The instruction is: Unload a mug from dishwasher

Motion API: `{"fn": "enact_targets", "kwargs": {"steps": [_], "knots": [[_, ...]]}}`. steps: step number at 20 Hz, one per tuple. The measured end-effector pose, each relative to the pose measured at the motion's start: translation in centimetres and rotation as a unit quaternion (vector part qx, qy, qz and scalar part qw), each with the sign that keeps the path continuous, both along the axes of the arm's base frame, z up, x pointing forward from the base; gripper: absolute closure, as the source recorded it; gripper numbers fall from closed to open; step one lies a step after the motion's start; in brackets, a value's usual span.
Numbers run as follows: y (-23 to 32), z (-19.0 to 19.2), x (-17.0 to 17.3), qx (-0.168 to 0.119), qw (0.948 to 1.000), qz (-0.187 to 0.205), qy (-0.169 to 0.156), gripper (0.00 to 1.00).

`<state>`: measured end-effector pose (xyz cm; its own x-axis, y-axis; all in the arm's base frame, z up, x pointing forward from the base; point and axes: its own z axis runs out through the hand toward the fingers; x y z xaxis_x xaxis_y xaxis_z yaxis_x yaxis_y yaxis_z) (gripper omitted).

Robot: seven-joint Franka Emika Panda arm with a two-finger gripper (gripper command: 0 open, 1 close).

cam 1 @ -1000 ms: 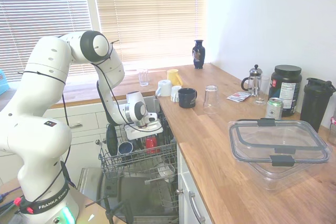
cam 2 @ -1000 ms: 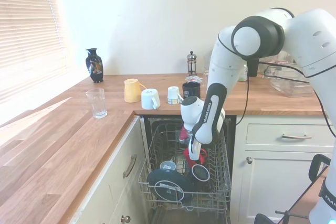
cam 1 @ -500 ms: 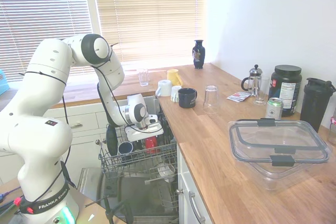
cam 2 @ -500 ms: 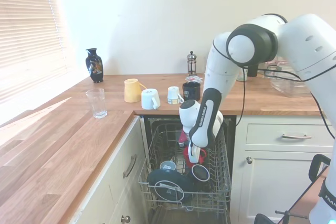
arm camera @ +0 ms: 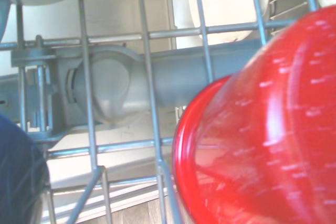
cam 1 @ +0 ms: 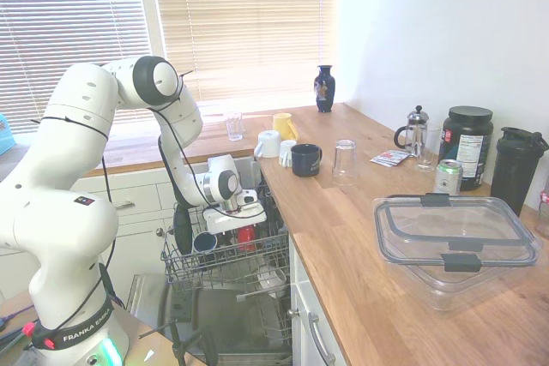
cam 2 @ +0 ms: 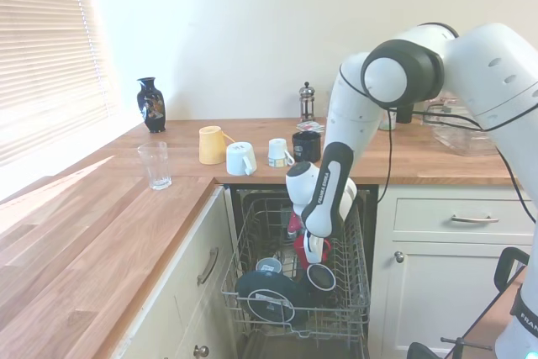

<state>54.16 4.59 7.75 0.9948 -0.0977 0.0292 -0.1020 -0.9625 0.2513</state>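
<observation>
The dishwasher point(cam 1: 225, 268) stands open under the wooden counter with its grey wire rack point(cam 2: 252, 251) pulled out. The red mug point(cam 1: 246, 236) sits in the rack's middle, showing in the second exterior view as a red patch point(cam 2: 299, 246) behind the hand. My gripper point(cam 1: 241, 225) points down into the rack right at the red mug point(arm camera: 262, 129), which fills the right half of the wrist view, glossy and close. In the second exterior view the gripper point(cam 2: 312, 256) is low among the rack wires. It is open and does not hold the mug.
In the rack near the red mug lie a dark plate point(cam 2: 267, 289), a navy mug point(cam 2: 320, 277) and a grey-blue cup point(cam 2: 268, 266). On the counter stand a navy mug point(cam 1: 305, 159), white cups point(cam 1: 269, 143), a glass point(cam 1: 345, 159) and a clear plastic container point(cam 1: 455, 242).
My arm has lowered the gripper a little deeper into the rack, closer to the red mug. The mug and the other dishes have not moved.
</observation>
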Motion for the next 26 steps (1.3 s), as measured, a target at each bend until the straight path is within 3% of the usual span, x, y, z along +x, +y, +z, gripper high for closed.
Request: {"fn": "enact_targets", "kwargs": {"steps": [8,17,26], "knots": [[-0.9,-0.3,1.1,-0.013,0.9998,-0.012,0.011,1.0],[-1.5,-1.5,2.4,0.0,0.999,-0.025,0.037,1.0],[-1.9,-1.6,2.5,0.001,0.999,-0.024,0.038,1.0]]}}
